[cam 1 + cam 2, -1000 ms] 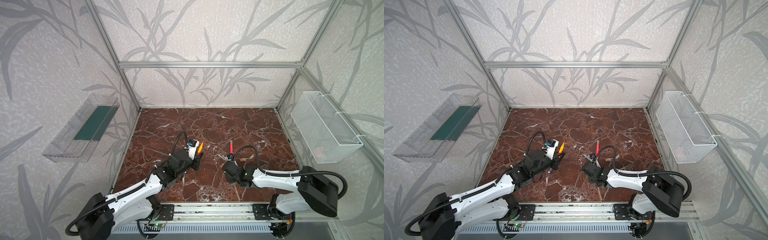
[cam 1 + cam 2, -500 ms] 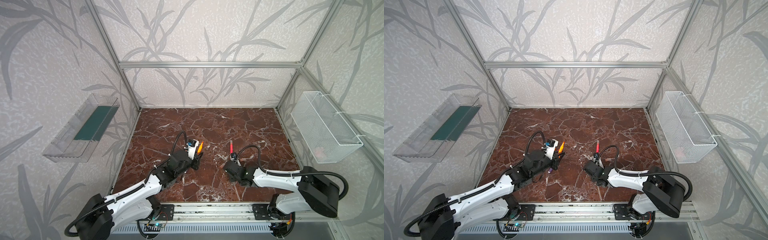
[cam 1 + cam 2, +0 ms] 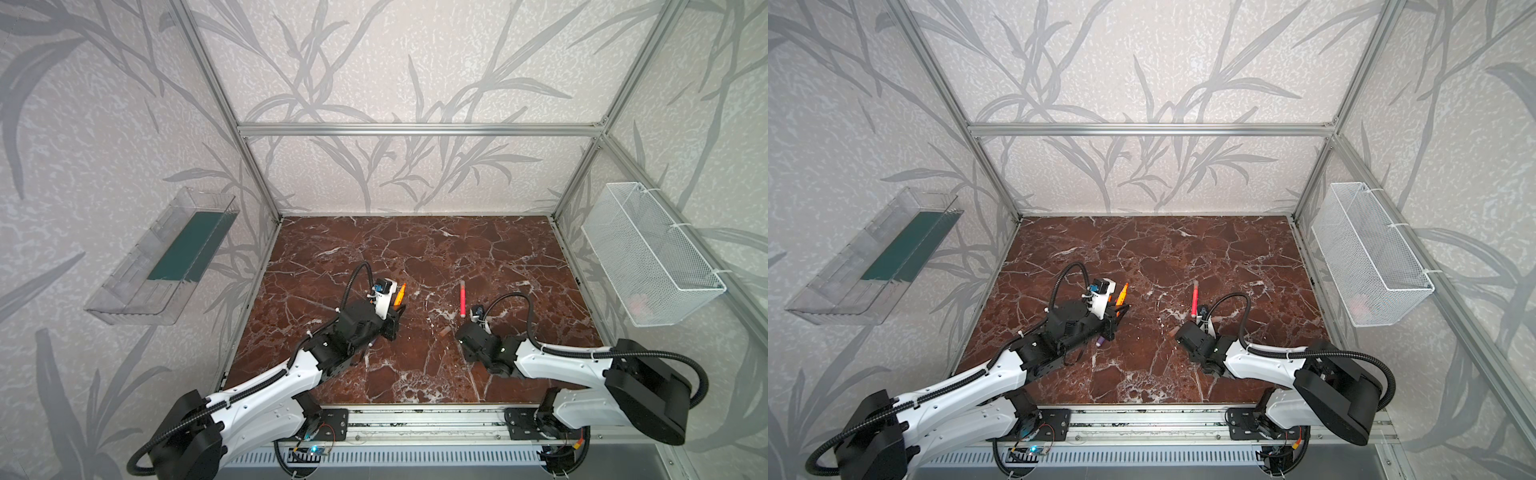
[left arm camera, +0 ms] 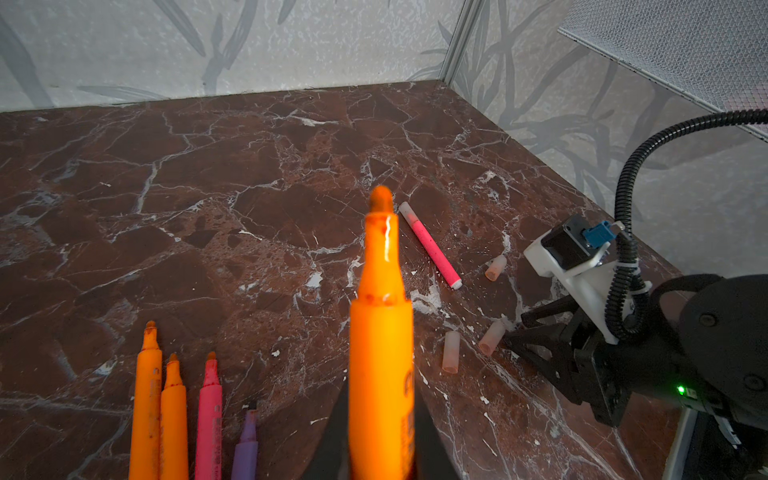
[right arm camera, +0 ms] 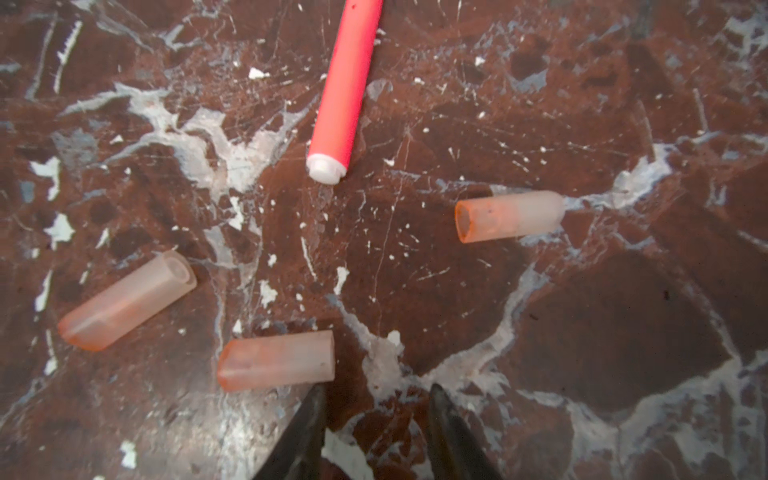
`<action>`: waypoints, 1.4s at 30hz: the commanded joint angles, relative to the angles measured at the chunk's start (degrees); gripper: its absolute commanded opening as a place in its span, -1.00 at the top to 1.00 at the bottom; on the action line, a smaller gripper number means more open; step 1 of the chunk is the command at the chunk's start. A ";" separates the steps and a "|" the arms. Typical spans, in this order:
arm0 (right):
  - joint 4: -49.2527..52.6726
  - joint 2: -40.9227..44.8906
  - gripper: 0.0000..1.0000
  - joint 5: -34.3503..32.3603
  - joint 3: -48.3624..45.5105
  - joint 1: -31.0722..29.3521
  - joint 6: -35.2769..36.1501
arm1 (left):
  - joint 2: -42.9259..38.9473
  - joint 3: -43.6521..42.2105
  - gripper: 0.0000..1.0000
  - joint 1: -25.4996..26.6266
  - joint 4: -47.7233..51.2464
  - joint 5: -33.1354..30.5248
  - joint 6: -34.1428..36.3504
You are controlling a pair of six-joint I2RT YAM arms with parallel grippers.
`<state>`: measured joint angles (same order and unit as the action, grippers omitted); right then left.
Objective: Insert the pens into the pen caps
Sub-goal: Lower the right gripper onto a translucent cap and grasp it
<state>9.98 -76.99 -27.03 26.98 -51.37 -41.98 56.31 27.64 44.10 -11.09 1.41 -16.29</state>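
Left gripper (image 3: 398,309) stands clamped on an orange pen (image 4: 381,332), the barrel tilted up off the marble table (image 3: 415,249) with its bare tip aimed toward the back wall (image 3: 415,178), a pose that seems meant to offer the tip for capping. The right gripper (image 5: 376,415), jaws apart and empty, hovers low over three loose pen caps (image 5: 276,359), apparently to pick one. The nearest cap lies on its side just beside one fingertip (image 5: 309,419), not between the jaws. A pink pen (image 5: 345,83) lies flat near them, long axis running toward the back wall, white end toward the right gripper. Its far end looks already capped. Four more pens (image 4: 173,415) lie side by side near the left arm, parallel, uncapped tips toward the back wall
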 commanded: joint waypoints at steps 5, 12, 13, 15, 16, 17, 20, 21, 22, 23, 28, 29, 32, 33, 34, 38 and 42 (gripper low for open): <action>-2.60 -5.40 0.15 0.75 2.68 2.13 1.93 | -1.12 -0.39 1.00 -0.10 0.02 -0.48 -0.05; 0.08 -2.40 0.03 0.36 3.40 2.52 2.60 | -1.20 -0.28 1.00 -0.14 0.51 -1.22 0.21; -0.09 -1.06 -0.01 0.19 2.68 2.51 2.56 | -1.29 -0.30 1.00 -0.15 0.46 -1.17 0.19; -0.34 1.86 -0.05 -0.09 1.29 2.42 2.74 | -1.42 -0.30 1.00 -0.10 0.46 -0.99 0.21; -0.29 3.46 -0.08 0.00 0.59 2.42 2.82 | -1.36 -0.25 1.00 -0.15 0.54 -0.97 0.17; -0.62 4.82 -0.10 0.12 -0.09 2.44 2.86 | -1.39 -0.24 1.00 -0.15 0.55 -0.97 0.12; -1.97 10.16 -0.14 0.41 -2.44 2.48 3.42 | -1.39 -0.25 1.00 -0.12 0.55 -0.84 0.03; -2.11 11.76 -0.16 0.87 -2.79 2.49 3.90 | -1.38 -0.22 1.00 -0.20 0.55 -0.82 0.03; -2.79 13.06 -0.19 1.46 -3.05 2.45 4.76 | -1.39 -0.22 1.00 -0.13 0.55 -0.73 -0.07; -3.90 13.73 -0.21 2.31 -3.28 2.45 5.14 | -1.39 -0.22 1.00 -0.12 0.55 -0.66 -0.05; -4.29 12.67 -0.23 6.08 -0.80 2.54 8.12 | -1.12 -0.13 1.00 -0.13 0.37 0.08 -0.06; -3.92 11.93 -0.19 6.22 -0.04 2.51 7.99 | -1.01 -0.10 1.00 -0.10 0.37 0.18 -0.09; -1.02 8.27 -0.08 6.28 3.30 2.52 7.53 | -0.77 0.08 1.00 -0.07 0.38 0.33 0.03; -0.28 6.70 -0.06 6.41 4.52 2.55 7.52 | -0.76 0.13 1.00 -0.13 0.38 0.37 0.12; 0.13 4.91 -0.04 6.52 5.51 2.59 7.61 | -0.77 0.16 1.00 -0.11 0.37 0.48 0.19; 1.42 -1.46 0.03 5.99 8.37 3.00 7.37 | -0.94 0.13 1.00 -0.14 0.37 0.59 0.28; 3.32 -6.98 0.11 6.43 11.50 3.67 7.37 | -1.03 0.13 1.00 -0.07 0.54 0.52 0.34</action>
<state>9.63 -81.62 -20.56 36.25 -48.25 -34.87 55.94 27.64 44.12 -10.72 1.61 -16.25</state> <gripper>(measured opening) 0.449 0.164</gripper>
